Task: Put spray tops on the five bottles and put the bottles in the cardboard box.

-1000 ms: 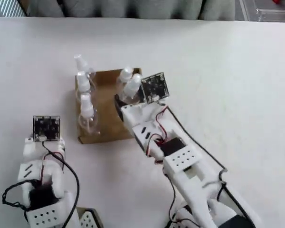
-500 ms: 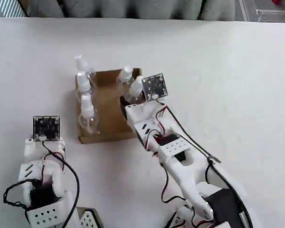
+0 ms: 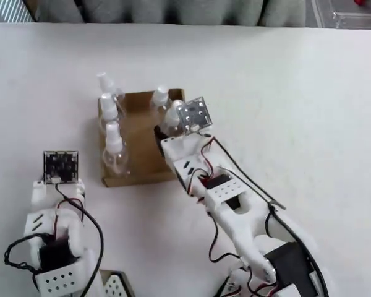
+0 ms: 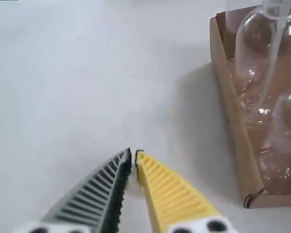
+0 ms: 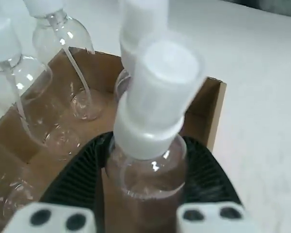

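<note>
Grip: right gripper (image 5: 144,167) pinches bottle (image 5: 157,92) over cardboard box (image 5: 212,109).
Risk: tilted release could topple neighbouring bottle (image 5: 136,22).
Left gripper (image 4: 134,156): pressed together, empty.

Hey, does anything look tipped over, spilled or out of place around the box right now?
Nothing stands out. The bottles in the cardboard box stand upright with spray tops on, and the right gripper holds one bottle upright over the box.

Three clear plastic bottles with white spray tops (image 3: 113,145) line the left wall of the brown cardboard box (image 3: 139,164), a fourth bottle (image 3: 159,99) stands at its far right corner, and the right gripper (image 5: 145,170), clamped on the fifth bottle (image 5: 155,97), blocks its right side. The box's middle strip is free; bare white table (image 3: 284,93) stretches to the right edge
</note>
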`<state>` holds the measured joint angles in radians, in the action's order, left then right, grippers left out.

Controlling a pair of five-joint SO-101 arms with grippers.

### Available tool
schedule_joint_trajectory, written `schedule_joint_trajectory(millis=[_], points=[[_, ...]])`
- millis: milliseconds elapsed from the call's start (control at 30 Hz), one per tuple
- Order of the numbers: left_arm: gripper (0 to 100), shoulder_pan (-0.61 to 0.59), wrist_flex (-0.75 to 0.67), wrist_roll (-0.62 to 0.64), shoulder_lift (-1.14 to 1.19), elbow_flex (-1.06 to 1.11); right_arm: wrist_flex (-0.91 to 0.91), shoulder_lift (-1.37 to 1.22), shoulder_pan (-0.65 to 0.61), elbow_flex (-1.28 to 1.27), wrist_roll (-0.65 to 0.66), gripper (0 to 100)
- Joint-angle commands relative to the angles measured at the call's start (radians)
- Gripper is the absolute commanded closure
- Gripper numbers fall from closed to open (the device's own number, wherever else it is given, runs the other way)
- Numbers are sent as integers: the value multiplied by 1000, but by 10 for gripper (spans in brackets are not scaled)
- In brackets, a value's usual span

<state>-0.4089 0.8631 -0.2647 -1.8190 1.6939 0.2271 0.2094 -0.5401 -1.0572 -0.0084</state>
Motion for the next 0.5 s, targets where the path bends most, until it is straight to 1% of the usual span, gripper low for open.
schedule_joint_trajectory(millis=[0, 467], points=[[980, 24, -29, -5, -13, -3, 1, -7, 8, 6, 14, 977], [980, 24, -29, -5, -13, -3, 1, -12, 8, -18, 20, 976]])
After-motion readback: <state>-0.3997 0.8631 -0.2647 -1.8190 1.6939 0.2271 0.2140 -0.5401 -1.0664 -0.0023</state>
